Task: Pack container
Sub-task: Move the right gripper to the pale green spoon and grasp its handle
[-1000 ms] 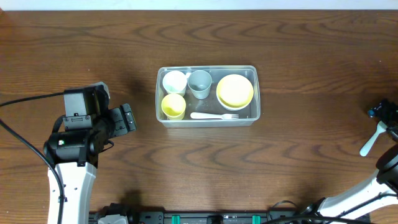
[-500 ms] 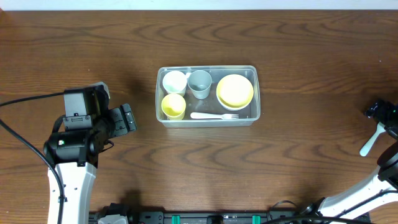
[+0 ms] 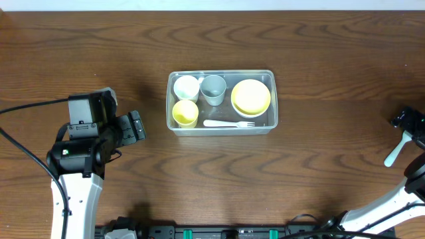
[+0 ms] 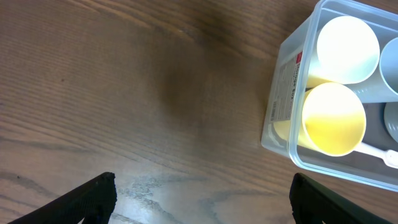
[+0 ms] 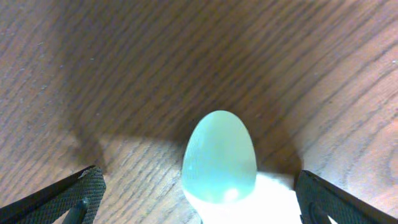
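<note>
Container (image 3: 220, 72) rim well apart from spread left tool (image 3: 137, 125); wood tabletop (image 3: 154, 99) between.

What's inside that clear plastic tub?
The container holds a white cup, a grey cup, a yellow cup, a yellow bowl and a white fork. Anything beneath the bowl is hidden.

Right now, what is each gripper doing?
Left gripper: open, empty.
Right gripper: open, pale green plastic spoon between its fingers, ungripped.
</note>
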Motion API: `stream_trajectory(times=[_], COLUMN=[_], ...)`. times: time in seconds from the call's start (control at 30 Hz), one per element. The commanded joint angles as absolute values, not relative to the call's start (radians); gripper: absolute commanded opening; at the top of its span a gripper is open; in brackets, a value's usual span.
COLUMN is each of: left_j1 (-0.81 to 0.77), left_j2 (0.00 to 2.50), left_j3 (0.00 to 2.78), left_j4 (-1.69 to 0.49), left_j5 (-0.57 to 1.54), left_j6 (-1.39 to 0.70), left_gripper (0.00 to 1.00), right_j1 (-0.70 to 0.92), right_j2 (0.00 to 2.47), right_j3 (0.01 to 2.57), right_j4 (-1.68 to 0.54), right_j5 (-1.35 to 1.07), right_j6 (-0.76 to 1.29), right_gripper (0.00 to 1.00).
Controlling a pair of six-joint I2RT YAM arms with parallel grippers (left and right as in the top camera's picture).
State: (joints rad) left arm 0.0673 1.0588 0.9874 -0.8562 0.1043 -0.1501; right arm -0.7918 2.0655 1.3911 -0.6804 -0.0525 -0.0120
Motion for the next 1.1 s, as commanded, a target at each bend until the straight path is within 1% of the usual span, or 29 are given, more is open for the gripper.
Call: stream_trajectory(times=[0.0,0.9,1.0,1.07], left_j1=[0.067,0.067,0.067,0.067], left_j2=[1.06,1.06,1.06,1.06], left_j3=[0.972,0.972,0.972,0.972], left_j4=[-0.859,-0.859,-0.859,-0.859], left_j5=[0.094,0.094,0.094,0.094], left_j6=[-0.148,-0.148,-0.148,-0.148], left_gripper=[0.89,0.89,0.89,0.89], right_j1=[-0.806,-0.807,-0.807,-0.807], right_j2=[2.08,2.133,2.133,2.133], right_j3=[1.378,1.377,1.377,1.377], right_j4=[-0.677,-0.684,-0.685,-0.688], right_j5=[-0.057,-0.061,-0.061,-0.061], right_j6=[-0.024,-0.024,-0.024,-0.024], right_gripper=[0.99,0.99,0.96,0.92])
